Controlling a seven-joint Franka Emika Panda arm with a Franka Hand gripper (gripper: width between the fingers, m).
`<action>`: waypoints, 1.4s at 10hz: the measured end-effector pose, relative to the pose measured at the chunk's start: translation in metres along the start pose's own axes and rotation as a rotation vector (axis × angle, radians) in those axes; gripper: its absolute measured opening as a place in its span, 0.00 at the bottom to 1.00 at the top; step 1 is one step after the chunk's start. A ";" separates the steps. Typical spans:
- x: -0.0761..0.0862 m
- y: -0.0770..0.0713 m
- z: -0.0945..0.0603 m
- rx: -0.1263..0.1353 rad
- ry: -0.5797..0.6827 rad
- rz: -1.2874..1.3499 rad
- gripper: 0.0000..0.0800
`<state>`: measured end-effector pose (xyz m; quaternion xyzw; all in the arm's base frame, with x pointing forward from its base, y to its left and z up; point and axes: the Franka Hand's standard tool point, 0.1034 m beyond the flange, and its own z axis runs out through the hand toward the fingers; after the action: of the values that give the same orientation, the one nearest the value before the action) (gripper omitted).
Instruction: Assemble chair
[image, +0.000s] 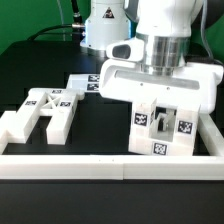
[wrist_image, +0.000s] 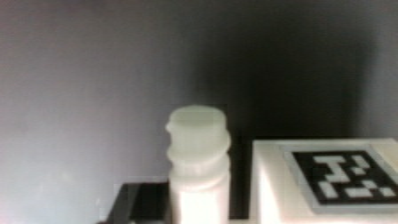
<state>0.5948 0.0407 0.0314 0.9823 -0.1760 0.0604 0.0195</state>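
A blocky white chair piece (image: 160, 130) with black-and-white tags stands near the front rail, towards the exterior view's right. My gripper (image: 160, 100) is lowered straight onto its top and shut on it. In the wrist view a rounded white post (wrist_image: 196, 160) of that piece rises between the jaws of the gripper (wrist_image: 196, 208). A tagged white block (wrist_image: 329, 175) sits right beside the post. The fingers themselves are mostly hidden. A second chair piece (image: 45, 110), flat and H-shaped with tags, lies apart at the exterior view's left.
A low white border rail (image: 110, 166) runs along the front, and another rail (image: 212, 135) runs along the exterior view's right side. The marker board (image: 85, 82) lies flat behind the H-shaped piece. The robot base (image: 105, 30) stands at the back.
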 end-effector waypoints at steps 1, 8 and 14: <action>0.004 0.002 -0.014 0.006 -0.006 -0.014 0.31; 0.006 0.018 -0.041 -0.033 -0.229 -0.033 0.31; 0.002 0.040 -0.044 -0.095 -0.594 -0.054 0.31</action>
<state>0.5774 0.0049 0.0764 0.9593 -0.1506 -0.2385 0.0147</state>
